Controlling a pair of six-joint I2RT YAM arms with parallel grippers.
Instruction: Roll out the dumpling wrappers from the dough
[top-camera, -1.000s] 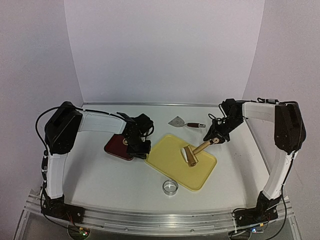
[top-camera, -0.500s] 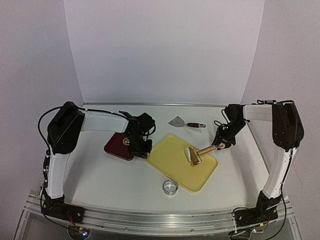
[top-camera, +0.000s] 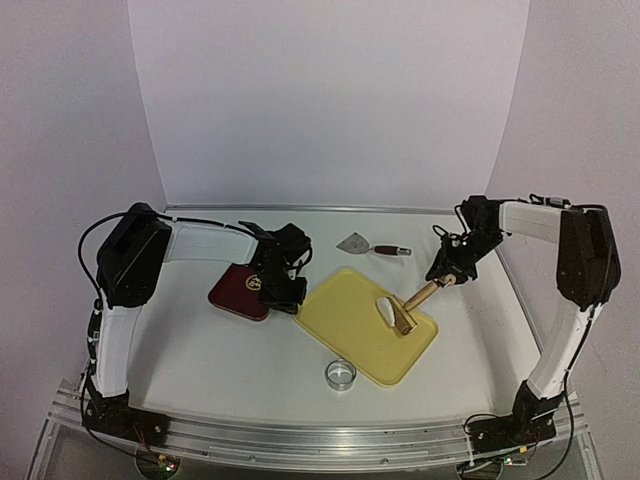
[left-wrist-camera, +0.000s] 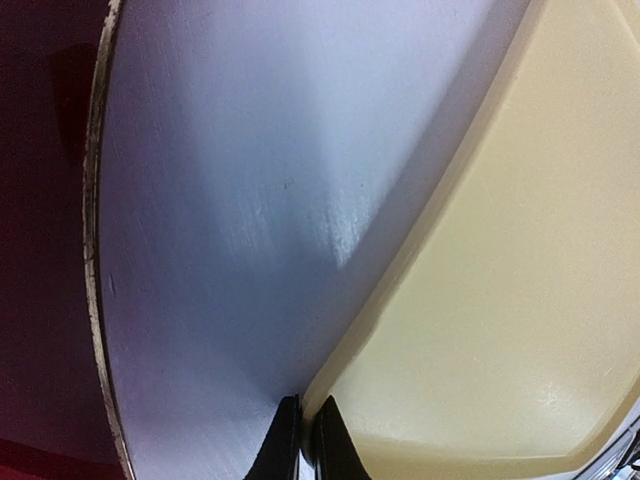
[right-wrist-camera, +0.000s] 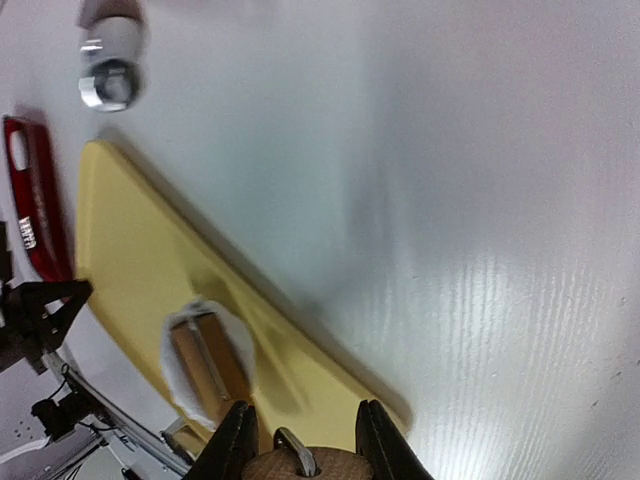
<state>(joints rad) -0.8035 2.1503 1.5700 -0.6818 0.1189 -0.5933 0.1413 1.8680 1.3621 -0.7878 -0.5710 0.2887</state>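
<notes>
**Rolling pin dragged to right side of board**

Since the earlier frames, the rolling pin (top-camera: 404, 318) has slid right across the yellow board (top-camera: 345, 320). The dough (top-camera: 387, 310) now shows on its left. The right arm swung outward with it; the left arm barely shifted.

Top view: right gripper (top-camera: 440, 281) is clamped on the pin's wooden handle. The roller sits near the board's right edge, touching the dough, a small white patch. Left gripper (top-camera: 280, 293) is at the board's left edge, beside a dark red board (top-camera: 235, 293). Ring cutter (top-camera: 340, 374) is on the bench (top-camera: 200, 350) in front of the board, scraper (top-camera: 360, 243) behind it.

Left wrist: fingers (left-wrist-camera: 288, 445) closed on the yellow board's rim.

Right wrist: the handle end is gripped between the fingers (right-wrist-camera: 235, 440). The roller lies across flattened, roundish dough on the board.
</notes>
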